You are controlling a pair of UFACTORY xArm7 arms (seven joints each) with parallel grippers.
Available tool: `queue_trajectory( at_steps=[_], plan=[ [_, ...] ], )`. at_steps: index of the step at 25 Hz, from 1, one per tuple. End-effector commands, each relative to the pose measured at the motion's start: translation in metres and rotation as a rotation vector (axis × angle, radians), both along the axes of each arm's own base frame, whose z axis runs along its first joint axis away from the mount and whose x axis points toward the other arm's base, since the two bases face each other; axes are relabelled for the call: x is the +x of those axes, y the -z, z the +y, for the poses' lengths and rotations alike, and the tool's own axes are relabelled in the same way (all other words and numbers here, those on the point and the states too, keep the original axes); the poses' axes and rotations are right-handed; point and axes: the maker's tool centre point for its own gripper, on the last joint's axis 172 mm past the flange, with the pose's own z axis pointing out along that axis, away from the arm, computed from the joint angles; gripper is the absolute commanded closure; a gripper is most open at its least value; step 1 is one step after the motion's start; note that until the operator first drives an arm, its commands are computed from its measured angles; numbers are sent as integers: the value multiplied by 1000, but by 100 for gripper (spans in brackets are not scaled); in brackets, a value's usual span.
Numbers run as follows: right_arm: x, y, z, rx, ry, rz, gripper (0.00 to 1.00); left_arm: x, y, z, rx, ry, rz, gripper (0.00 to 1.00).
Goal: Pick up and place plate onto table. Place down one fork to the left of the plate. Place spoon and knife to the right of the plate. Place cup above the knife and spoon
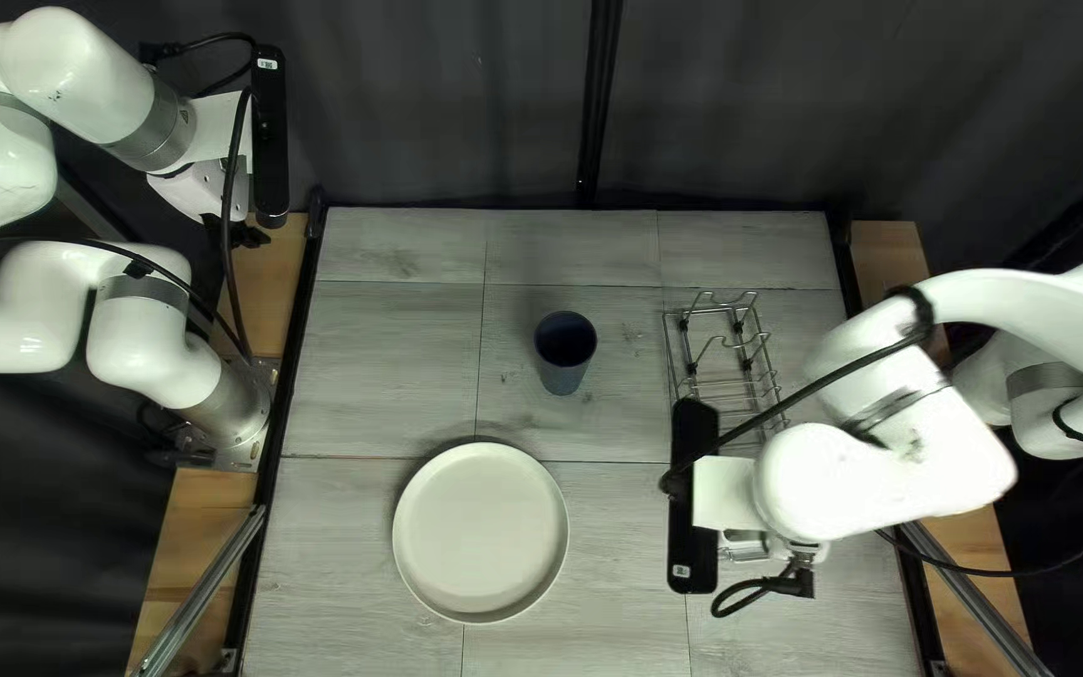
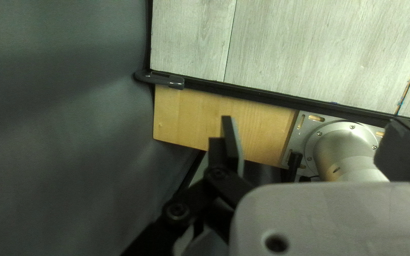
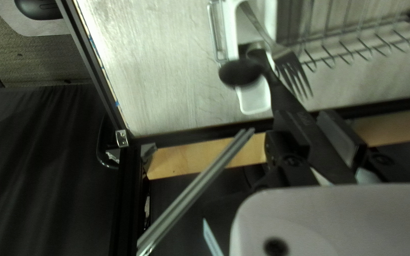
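Note:
In the top left view my left gripper (image 1: pixel 235 233) hangs beyond the table's far left corner; in its wrist view the left gripper (image 2: pixel 315 144) is open and holds nothing. My right gripper (image 1: pixel 805 554) is largely hidden under its arm at the table's right. Seen from its wrist, the right gripper (image 3: pixel 316 132) is shut on the black knife (image 3: pixel 320 148), which slants up from a white holder (image 3: pixel 256 100). A dark spoon (image 3: pixel 240 72) and a metal fork (image 3: pixel 293 71) stand in that holder. The white plate (image 1: pixel 480 532) lies flat on the table, with the dark cup (image 1: pixel 564 351) upright beyond it.
A wire rack (image 1: pixel 730 345) stands at the right of the top left view, partly under my right arm. The table (image 1: pixel 360 376) has a black edge rail (image 2: pixel 262 97) beside my left arm's base. A metal bar (image 3: pixel 193 192) slants near my right gripper.

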Motion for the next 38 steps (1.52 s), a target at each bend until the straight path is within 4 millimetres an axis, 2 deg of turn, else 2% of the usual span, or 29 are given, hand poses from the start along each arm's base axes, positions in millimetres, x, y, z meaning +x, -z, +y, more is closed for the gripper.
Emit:
queue_trajectory(
  at_steps=[1, 7, 10, 25, 26, 28, 34, 36, 38],
  plan=[
    [-1, -30, -12, -34, 26, -13, 100, 0, 0, 0, 0, 0, 0, 0],
    [1, -71, -37, -32, 87, -51, 100, 0, 0, 0, 0, 0, 0, 0],
    [9, -87, -42, -22, 121, -81, 100, 0, 0, 0, 0, 0, 0, 0],
    [11, -91, -42, -17, 118, -92, 100, 0, 0, 0, 0, 0, 0, 0],
    [16, -88, -45, -36, 107, -101, 100, 0, 0, 0, 0, 0, 0, 0],
    [39, -90, -42, -2, 193, -108, 100, 0, 0, 0, 0, 0, 0, 0],
    [70, -91, -42, 112, 508, -120, 100, 0, 0, 0, 0, 0, 0, 0],
    [82, -85, -36, 147, 612, -143, 100, 0, 0, 0, 0, 0, 0, 0],
    [97, -75, -19, 172, 678, -151, 100, 0, 0, 0, 0, 0, 0, 0]
  ],
)
